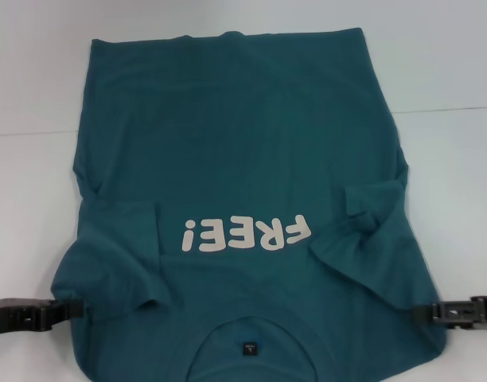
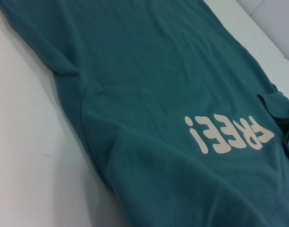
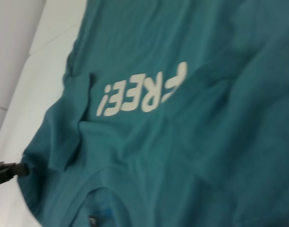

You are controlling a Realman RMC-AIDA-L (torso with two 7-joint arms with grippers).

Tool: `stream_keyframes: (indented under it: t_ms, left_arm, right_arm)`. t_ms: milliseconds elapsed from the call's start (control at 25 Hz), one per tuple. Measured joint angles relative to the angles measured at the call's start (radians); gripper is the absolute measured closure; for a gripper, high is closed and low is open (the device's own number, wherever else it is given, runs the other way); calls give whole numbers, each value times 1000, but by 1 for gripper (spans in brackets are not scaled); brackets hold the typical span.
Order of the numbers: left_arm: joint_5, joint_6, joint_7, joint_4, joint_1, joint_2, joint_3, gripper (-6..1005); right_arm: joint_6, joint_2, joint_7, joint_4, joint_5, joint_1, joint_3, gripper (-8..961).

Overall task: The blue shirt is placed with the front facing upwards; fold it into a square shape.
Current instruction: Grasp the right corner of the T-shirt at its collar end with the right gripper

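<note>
- Near edge: left gripper [image 1: 68,309] and right gripper [image 1: 422,313] at the shoulders of the soft teal-blue cotton shirt [image 1: 243,135] — left closed; right clamped or not, cannot tell.
- Mid: both sleeves folded inward, front up on white table [image 1: 450,72].
- Far: uneven pull could skew the hem — crooked square.

Dark teal-blue shirt [image 1: 251,135] on a plain white bench [image 1: 450,72].

The shirt is one solid teal-blue with no pattern. Across its chest, pale beige block lettering [image 1: 245,234] reads "FREE!". Inside the collar sits a small dark label [image 1: 249,348]. At the shirt's two shoulder edges are the black left pincer [image 1: 64,312] and black right pincer [image 1: 425,313].
</note>
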Motion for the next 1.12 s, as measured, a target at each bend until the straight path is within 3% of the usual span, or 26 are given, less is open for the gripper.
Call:
stream_keyframes:
  t_ms: [240,400,840,1120]
  left_arm:
    - [0,-1,1,-1,-1,-1,0,992]
    - [0,-1,1,-1,-4,-2,1,991]
    - [0,-1,2,-1,-6,-3,2,991]
    - [0,-1,3,0,-6,-2,2,991]
  right_arm:
    - [7,-25,3,-6,6,-44,18,21]
    - [7,-28,3,-6,2,-49,21,21]
    - [20,-5,-2,8,-7,-14,7,23]
    - [14,-2,2,8,-22,-8,5,24]
